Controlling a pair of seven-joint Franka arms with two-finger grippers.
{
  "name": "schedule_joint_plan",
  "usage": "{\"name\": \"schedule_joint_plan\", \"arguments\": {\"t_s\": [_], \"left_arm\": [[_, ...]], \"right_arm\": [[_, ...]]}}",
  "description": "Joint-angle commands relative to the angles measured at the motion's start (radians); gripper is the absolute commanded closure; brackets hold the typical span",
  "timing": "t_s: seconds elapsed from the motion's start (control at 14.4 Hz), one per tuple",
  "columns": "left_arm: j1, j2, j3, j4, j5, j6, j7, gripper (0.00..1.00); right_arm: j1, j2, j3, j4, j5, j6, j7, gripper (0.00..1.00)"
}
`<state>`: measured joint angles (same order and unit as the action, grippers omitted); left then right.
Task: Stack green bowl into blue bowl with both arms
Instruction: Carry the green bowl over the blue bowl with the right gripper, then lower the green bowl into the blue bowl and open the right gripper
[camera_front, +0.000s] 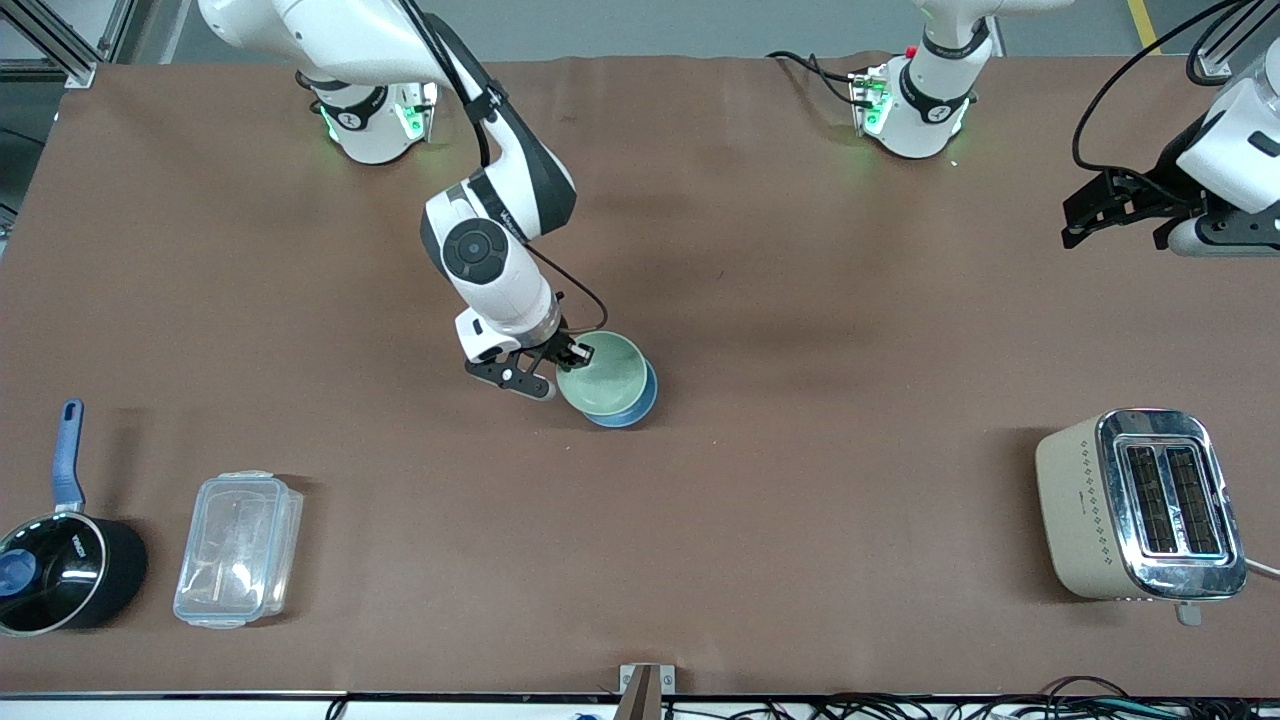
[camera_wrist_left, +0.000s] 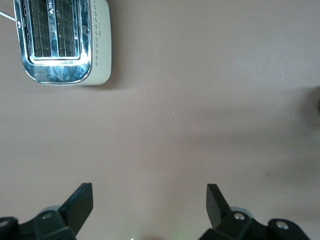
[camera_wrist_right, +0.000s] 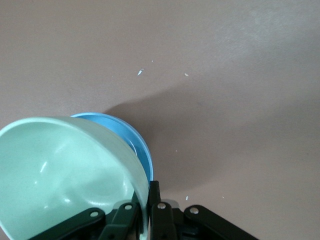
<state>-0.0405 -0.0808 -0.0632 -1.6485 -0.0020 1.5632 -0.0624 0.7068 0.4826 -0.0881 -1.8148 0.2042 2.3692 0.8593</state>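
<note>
The pale green bowl (camera_front: 603, 376) is tilted, held above the blue bowl (camera_front: 634, 408) at the table's middle. My right gripper (camera_front: 570, 357) is shut on the green bowl's rim at the edge toward the right arm's end. In the right wrist view the green bowl (camera_wrist_right: 65, 170) fills the lower corner, its rim pinched between the fingers (camera_wrist_right: 161, 192), with the blue bowl (camera_wrist_right: 132, 137) showing past it. My left gripper (camera_front: 1085, 215) is open and empty, up over the left arm's end of the table; its fingers (camera_wrist_left: 80, 202) frame bare table.
A cream toaster (camera_front: 1135, 505) stands near the front camera at the left arm's end, also in the left wrist view (camera_wrist_left: 62, 40). A black saucepan with a blue handle (camera_front: 55, 560) and a clear plastic box (camera_front: 238, 550) sit at the right arm's end.
</note>
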Motion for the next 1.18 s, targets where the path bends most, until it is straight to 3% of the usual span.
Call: {"name": "schedule_joint_plan", "arguments": {"t_s": [0.0, 0.84, 0.91, 0.97, 1.11], "left_arm": [[-0.006, -0.01, 0.005, -0.013, 0.004, 0.028, 0.019, 0.0], [-0.007, -0.007, 0.0, -0.01, 0.002, 0.066, 0.004, 0.0], [-0.007, -0.007, 0.0, -0.011, 0.002, 0.069, 0.004, 0.0], [-0.007, -0.007, 0.0, -0.011, 0.002, 0.067, 0.004, 0.0], [-0.006, -0.008, 0.0, -0.01, 0.002, 0.067, 0.003, 0.0]], "right_arm": [[0.022, 0.027, -0.01, 0.014, 0.011, 0.024, 0.036, 0.99], [0.026, 0.074, -0.01, 0.014, 0.011, 0.087, 0.038, 0.97], [0.026, 0.074, -0.01, 0.014, 0.011, 0.084, 0.037, 0.94], [0.025, 0.074, -0.01, 0.014, 0.009, 0.079, 0.035, 0.82], [0.023, 0.073, -0.01, 0.015, 0.011, 0.071, 0.035, 0.45]]}}
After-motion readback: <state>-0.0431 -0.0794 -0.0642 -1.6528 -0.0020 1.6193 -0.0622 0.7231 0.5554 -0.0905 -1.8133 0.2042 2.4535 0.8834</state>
